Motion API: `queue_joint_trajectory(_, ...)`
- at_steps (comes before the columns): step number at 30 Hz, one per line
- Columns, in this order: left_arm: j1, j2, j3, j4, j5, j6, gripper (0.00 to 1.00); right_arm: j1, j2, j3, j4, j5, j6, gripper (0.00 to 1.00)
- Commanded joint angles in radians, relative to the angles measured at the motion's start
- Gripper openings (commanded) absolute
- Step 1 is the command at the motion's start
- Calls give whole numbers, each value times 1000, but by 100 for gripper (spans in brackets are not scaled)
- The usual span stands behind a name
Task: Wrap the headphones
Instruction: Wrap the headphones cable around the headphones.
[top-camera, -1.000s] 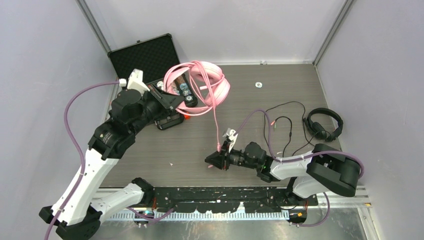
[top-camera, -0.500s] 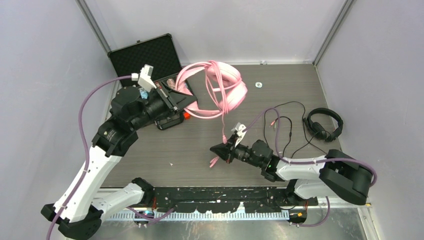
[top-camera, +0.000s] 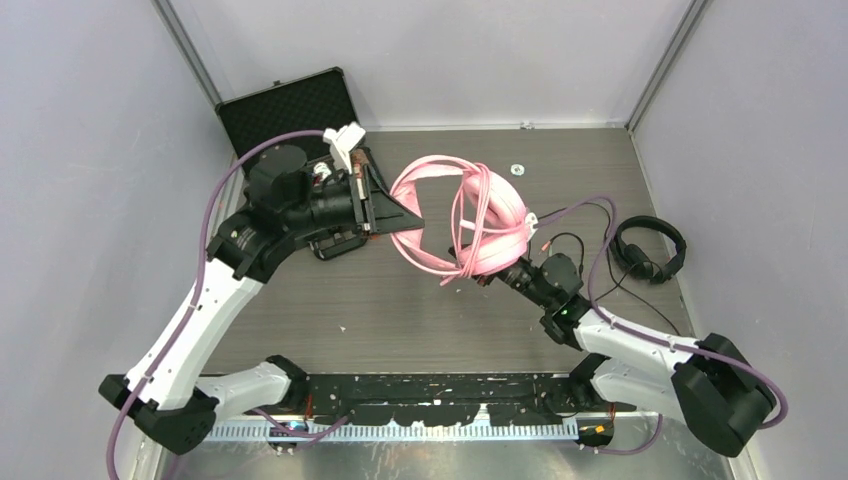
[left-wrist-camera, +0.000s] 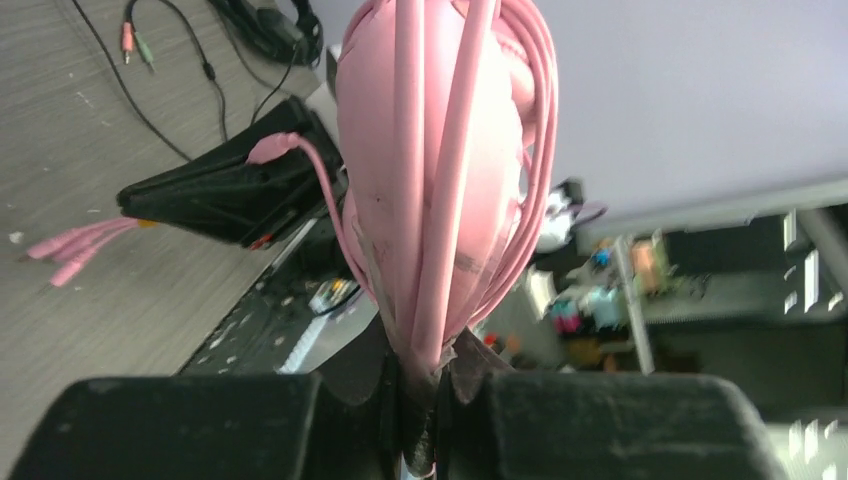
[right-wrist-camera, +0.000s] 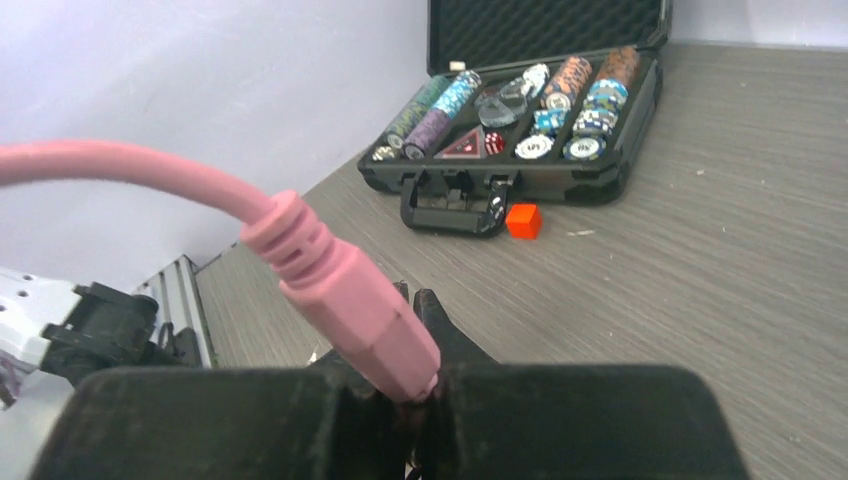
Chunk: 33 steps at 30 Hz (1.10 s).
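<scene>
Left tool (left-wrist-camera: 425, 388) clamping pink headset (left-wrist-camera: 440, 180), seemingly aloft

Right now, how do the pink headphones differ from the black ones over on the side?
The pink headphones hang in the air, clamped by the left gripper, while the black headphones lie on the table. The pink cable is looped around its headband, plug end pinched in the right gripper; the black cable sprawls loose. The pink set looks larger. Both are wired over-ear headsets.

- Top external: high behind the near edge, looking down over the whole table (top-camera: 400, 310).
- Left wrist: tight on the pink headphones (left-wrist-camera: 440, 180), facing the right gripper (left-wrist-camera: 140, 200).
- Right wrist: tight on the pink cable (right-wrist-camera: 340, 290), facing the case (right-wrist-camera: 530, 150), which the overhead view shares.
</scene>
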Motion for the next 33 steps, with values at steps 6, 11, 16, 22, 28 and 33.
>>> queue_joint_trajectory(6, 3, 149, 295, -520, 386, 654, 0, -52, -98, 67, -87, -175, 200, 1)
queue_joint_trajectory(11, 2, 214, 394, -829, 357, 1018, 0, -52, -203, 67, -218, -180, 252, 1)
queue_joint_trajectory(16, -42, 244, 391, -914, 107, 1228, 0, -52, -276, 139, -446, -215, 266, 1)
queue_joint_trajectory(22, -56, 291, 381, -948, -243, 1461, 0, -52, -296, 222, -692, -288, 322, 0)
queue_joint_trajectory(28, -91, 258, 320, -808, -461, 1671, 0, -52, -268, 265, -764, -469, 471, 1)
queue_joint_trajectory(33, -125, 224, 283, -705, -552, 1789, 0, -53, -265, 291, -864, -499, 485, 1)
